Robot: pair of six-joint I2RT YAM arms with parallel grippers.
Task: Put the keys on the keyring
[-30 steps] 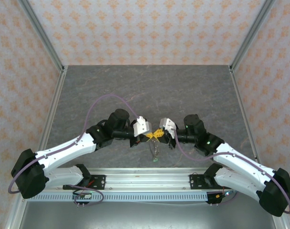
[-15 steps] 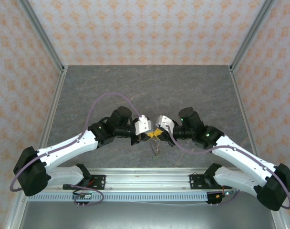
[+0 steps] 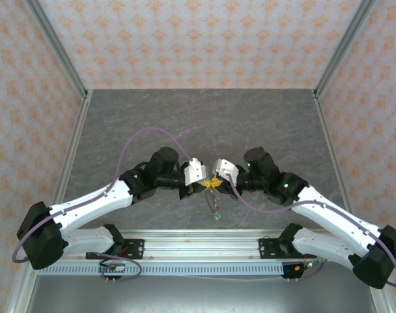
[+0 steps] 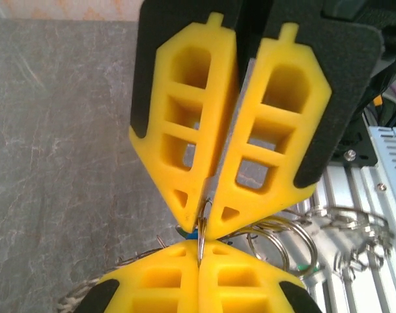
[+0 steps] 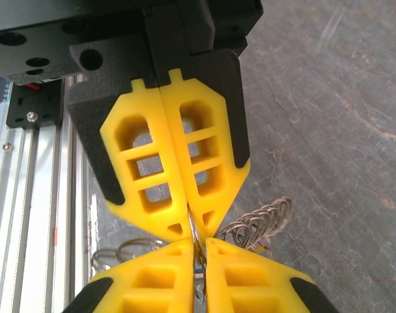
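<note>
the keyring [image 4: 201,228], a thin metal ring, is seen edge-on and upright, pinched at the tips of the left gripper [image 4: 199,248]. bunched wire loops [image 5: 260,220] are fringed along it. the keys [image 3: 215,207] are hung beneath, with a green tag [image 3: 217,218] lowest and a blue tag [image 4: 192,231] glimpsed beside the ring.

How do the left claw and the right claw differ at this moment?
The left claw holds its fingers flush together; the right claw has fingers slightly apart, with a narrow gap between them. In the top view the left claw reaches in from the left, the right claw from the right. Both meet tip to tip, only the left pinching the thin wire ring.
</note>
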